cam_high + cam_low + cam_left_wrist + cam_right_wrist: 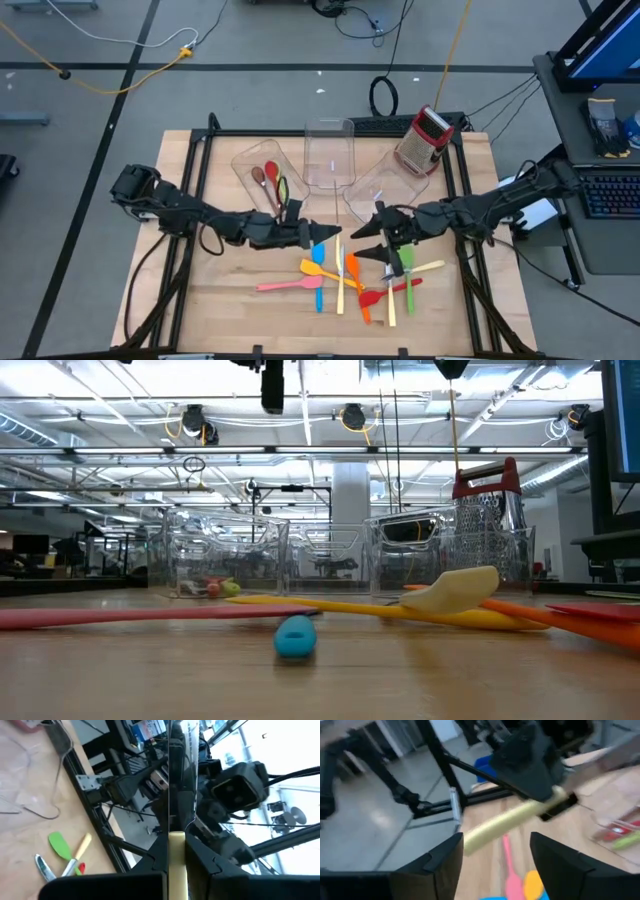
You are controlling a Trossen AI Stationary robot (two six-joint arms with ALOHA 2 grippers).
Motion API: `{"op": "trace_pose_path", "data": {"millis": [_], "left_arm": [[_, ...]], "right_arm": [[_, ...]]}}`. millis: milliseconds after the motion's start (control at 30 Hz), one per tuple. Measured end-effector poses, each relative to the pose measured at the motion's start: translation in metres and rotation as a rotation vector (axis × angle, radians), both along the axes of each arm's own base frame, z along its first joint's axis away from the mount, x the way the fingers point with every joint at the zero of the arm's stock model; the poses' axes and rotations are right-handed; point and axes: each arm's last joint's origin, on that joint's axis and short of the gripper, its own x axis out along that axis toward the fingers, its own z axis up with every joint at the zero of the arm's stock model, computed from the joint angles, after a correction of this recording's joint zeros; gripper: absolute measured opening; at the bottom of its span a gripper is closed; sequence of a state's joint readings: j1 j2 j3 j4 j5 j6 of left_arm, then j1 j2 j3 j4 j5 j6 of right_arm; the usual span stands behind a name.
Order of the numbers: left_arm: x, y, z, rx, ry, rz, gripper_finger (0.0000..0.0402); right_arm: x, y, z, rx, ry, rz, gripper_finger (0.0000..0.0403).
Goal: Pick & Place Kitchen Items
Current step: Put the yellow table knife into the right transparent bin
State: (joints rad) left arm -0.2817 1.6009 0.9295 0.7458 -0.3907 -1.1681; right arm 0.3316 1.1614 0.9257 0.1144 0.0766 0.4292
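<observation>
Left gripper (325,232) has its fingers pressed onto the cream handle of a metal-bladed table knife (176,820), blade pointing across the fingers toward the bins. Right gripper (385,237) stands just across from it with fingers spread wide; in its wrist view the cream handle (512,820) lies beyond the gap, in the left gripper's clamp, not between the right fingers. Judgement: the knife is the left arm's load, bound for one of the clear plastic bins (328,155) beyond the fingers. To do this well, carry the knife level, clear the bin wall before tipping, and keep the grip firm, since the slim handle could swivel. Obstacles: the right arm sits close in the path; coloured spatulas (345,280) lie scattered on the wooden bench (220,310) below both grippers. The red-and-silver box grater (424,140) stands in the right-hand bin, and one bin already holds spoons (270,180).
</observation>
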Motion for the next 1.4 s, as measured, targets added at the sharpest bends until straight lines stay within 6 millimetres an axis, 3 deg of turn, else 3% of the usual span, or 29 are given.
{"op": "trace_pose_path", "data": {"millis": [400, 667, 1100, 1400], "left_arm": [[0.000, 0.002, 0.004, 0.053, -0.039, -0.005, 0.0024], [0.000, 0.002, 0.004, 0.069, -0.031, -0.008, 0.0024], [0.001, 0.002, 0.003, 0.078, -0.024, -0.007, 0.0024], [0.001, 0.006, 0.003, 0.083, -0.024, 0.002, 0.0024]], "right_arm": [[0.019, 0.000, -0.017, 0.122, 0.068, -0.051, 0.0299], [0.032, 0.001, -0.021, 0.195, 0.025, -0.065, 0.0322], [0.041, -0.012, -0.027, 0.234, 0.039, -0.127, 0.0316], [0.042, -0.014, -0.024, 0.244, 0.007, -0.134, 0.0247]]}}
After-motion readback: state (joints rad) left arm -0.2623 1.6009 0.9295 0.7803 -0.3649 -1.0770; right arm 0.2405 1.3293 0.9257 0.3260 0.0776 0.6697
